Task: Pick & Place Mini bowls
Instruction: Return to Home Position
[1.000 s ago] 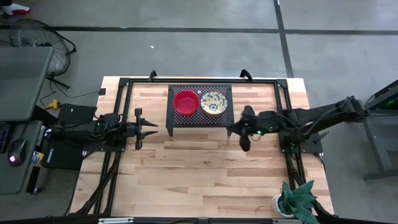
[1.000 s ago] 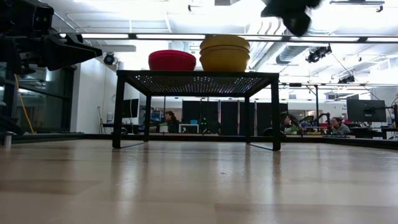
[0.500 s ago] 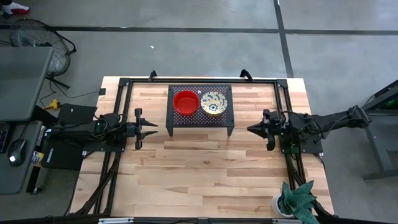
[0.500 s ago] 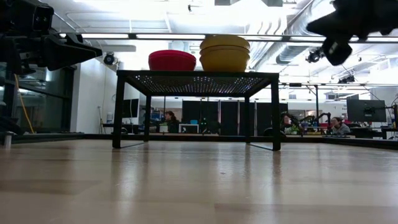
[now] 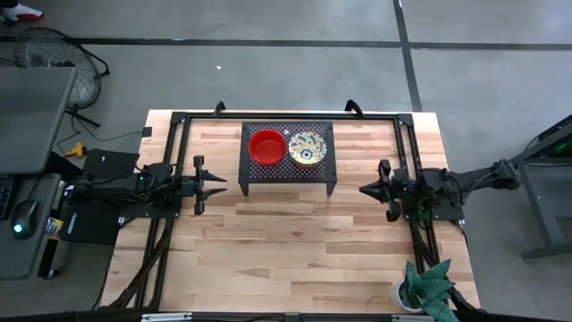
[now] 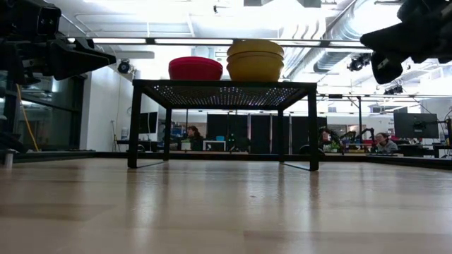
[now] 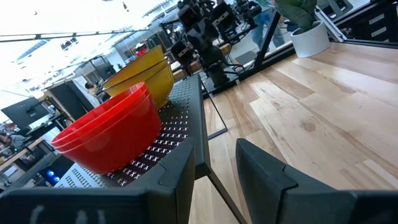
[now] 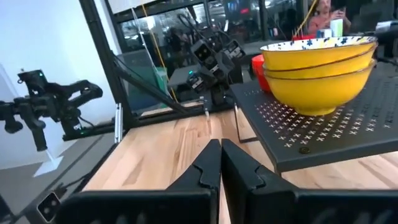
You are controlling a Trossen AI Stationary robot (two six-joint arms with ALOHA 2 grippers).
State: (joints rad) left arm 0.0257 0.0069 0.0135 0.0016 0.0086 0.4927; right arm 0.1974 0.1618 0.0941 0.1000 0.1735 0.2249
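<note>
Red glossy bowls (image 5: pixel 266 147) sit nested in one stack on the black perforated shelf (image 5: pixel 288 170), mouths up. The floral bowls (image 5: pixel 307 148) are stacked the same way just beside them, toward my right arm. They're round, so no long axis; the two stacks line up along the shelf's length. The shelf stands toward the back of the wooden table (image 5: pixel 286 241). My left gripper (image 5: pixel 217 183) hangs well off one end, fingers spread, holding nothing. The right gripper (image 5: pixel 365 189) is off the other end, fingers pinched together on nothing. There's a potted plant (image 5: pixel 427 286) at the near right corner.
</note>
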